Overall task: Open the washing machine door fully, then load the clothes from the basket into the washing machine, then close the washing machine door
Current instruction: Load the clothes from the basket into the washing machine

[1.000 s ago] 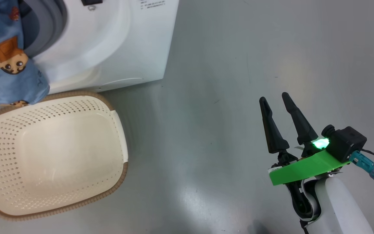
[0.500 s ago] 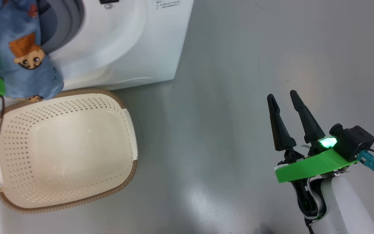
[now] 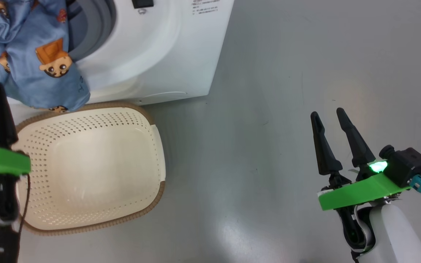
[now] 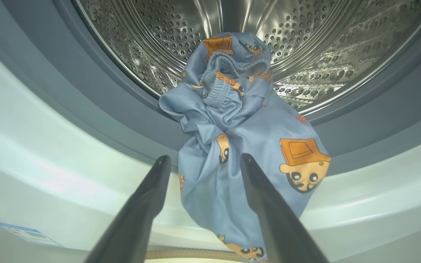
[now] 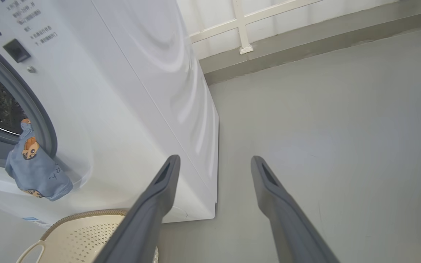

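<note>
left wrist view: left gripper [image 4: 205,157], fingers apart, holding nothing, before the blue cartoon-print garment [image 4: 232,120] hanging from washing machine drum [image 4: 181,33] over gasket [image 4: 97,98]; basket [image 3: 86,171] below; right gripper [image 3: 326,111] also apart.

The big white front-loading washing machine [image 3: 166,54] stands on the smooth grey floor [image 3: 269,73], towards its far left. The small cream-white perforated plastic basket [image 3: 122,117] sits on the floor just in front of the machine's front panel. A light blue fabric garment with orange-brown cartoon figures [image 3: 38,69] lies across the lower lip of the grey rubber gasket [image 4: 97,98]. Its upper end is inside the perforated steel drum [image 4: 305,44], and its lower end hangs down the panel above the basket's rear rim. The left gripper [image 4: 205,157] is in front of the garment, over the basket's left side. The right gripper [image 3: 326,111] is over bare floor, well to the right of the basket.
</note>
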